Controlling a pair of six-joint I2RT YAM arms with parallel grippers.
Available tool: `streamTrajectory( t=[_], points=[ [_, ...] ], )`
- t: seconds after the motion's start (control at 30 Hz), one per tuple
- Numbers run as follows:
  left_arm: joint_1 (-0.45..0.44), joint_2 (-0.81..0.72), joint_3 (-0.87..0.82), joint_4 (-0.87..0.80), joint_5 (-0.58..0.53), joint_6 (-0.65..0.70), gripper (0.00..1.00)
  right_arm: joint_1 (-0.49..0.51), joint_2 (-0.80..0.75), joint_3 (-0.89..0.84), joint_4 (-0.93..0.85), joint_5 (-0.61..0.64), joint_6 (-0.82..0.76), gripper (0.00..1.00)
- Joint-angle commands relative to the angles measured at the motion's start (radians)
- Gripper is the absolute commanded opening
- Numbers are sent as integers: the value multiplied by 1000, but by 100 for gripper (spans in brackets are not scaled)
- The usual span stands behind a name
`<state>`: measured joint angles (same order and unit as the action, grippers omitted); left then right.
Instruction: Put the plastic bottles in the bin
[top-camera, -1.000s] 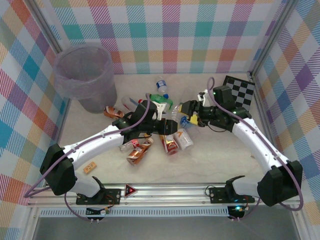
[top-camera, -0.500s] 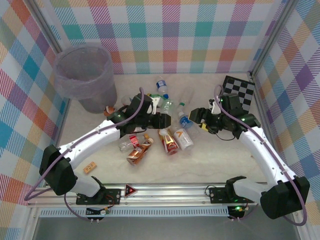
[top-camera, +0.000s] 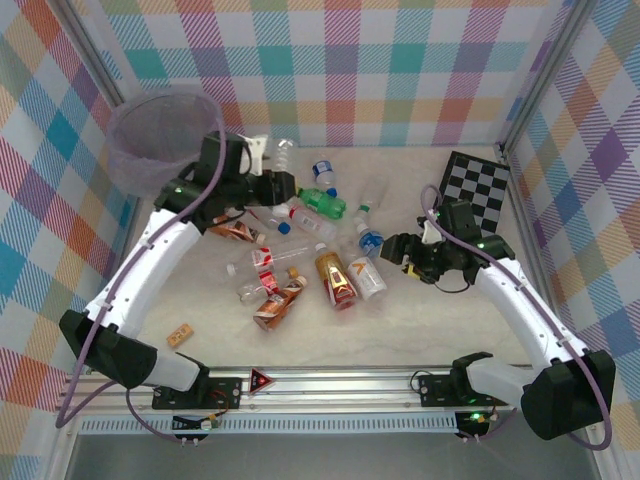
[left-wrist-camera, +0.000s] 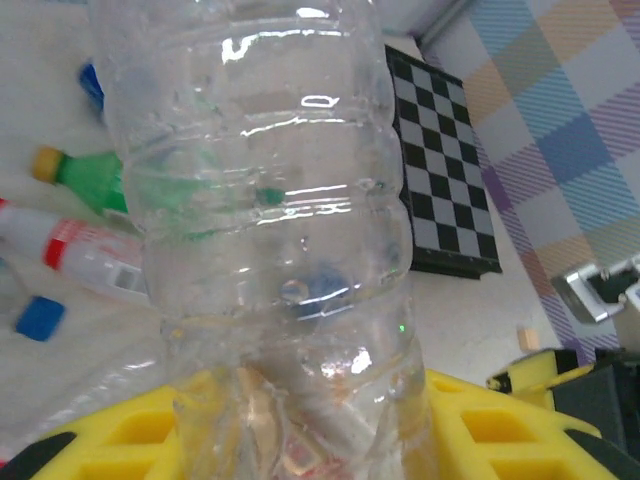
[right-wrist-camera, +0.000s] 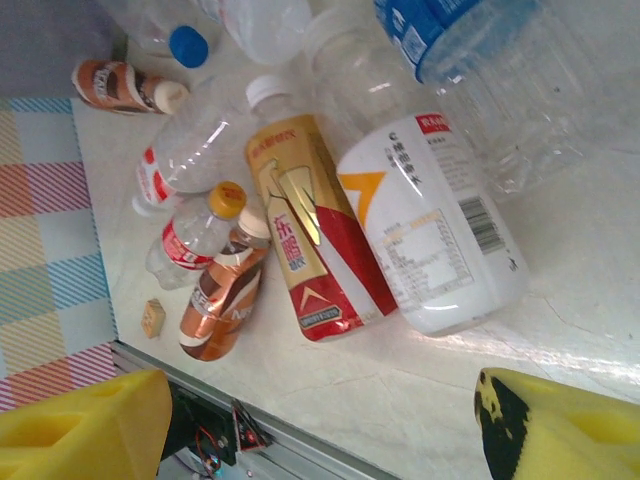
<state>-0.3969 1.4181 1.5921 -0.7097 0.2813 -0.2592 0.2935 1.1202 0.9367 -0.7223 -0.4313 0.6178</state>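
Saw bin (top-camera: 165, 140) at far left corner, mouth open, far wider than any bottle. Found left gripper (left-wrist-camera: 300, 440) raised near its right side, jaws clamped on clear bottle (left-wrist-camera: 270, 220) across the ribbed lower body, yellow pads (left-wrist-camera: 60, 450) pressing on either side. By top view, not yet over the mouth. Judged that bottle empty: very light, thin-walled and springy, apt to dent or squirt free under a hard squeeze, and slick besides. Judged the ribs a fair hold, with a groove for pads to seat in.

Saw right gripper (right-wrist-camera: 320, 430) low over table (right-wrist-camera: 560, 300), right of the pile, jaws apart with nothing between them. Found remaining bottles (top-camera: 310, 265) lying on their sides mid-table, several touching. Closest beneath: white-label bottle (right-wrist-camera: 430, 250), touching red-gold bottle (right-wrist-camera: 310, 240). Took both for round and smooth-wrapped, so likely to roll at a nudge. Reckoned a grip across mid-body, square to the long axis, safest. Thought neck and cap too narrow and slippery. Farther off, brown bottle (right-wrist-camera: 220, 300) against small red-label bottle (right-wrist-camera: 195, 240). Left tan block (right-wrist-camera: 152, 318) out of the reckoning.
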Motion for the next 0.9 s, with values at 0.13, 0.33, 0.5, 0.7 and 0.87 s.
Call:
streamTrajectory(
  t=[0.13,0.33,0.5,0.7,0.87],
  points=[
    [189,22,153,-95,55,78,32,-6,-24,-22,-39,3,-39,80],
    [349,76,240,-66,97,61,22,-7,-34,-41,-46,2,-45,80],
    [460,133,275,-2,107,24,8,-6,-44,-56,-48,4,-49,81],
    [545,190,287,102,79,-24,0,-5,-66,-76,-60,8,-65,81],
    [593,270,354,123,33,-27,0,-5,-79,-99,-76,9,-75,81]
  ],
)
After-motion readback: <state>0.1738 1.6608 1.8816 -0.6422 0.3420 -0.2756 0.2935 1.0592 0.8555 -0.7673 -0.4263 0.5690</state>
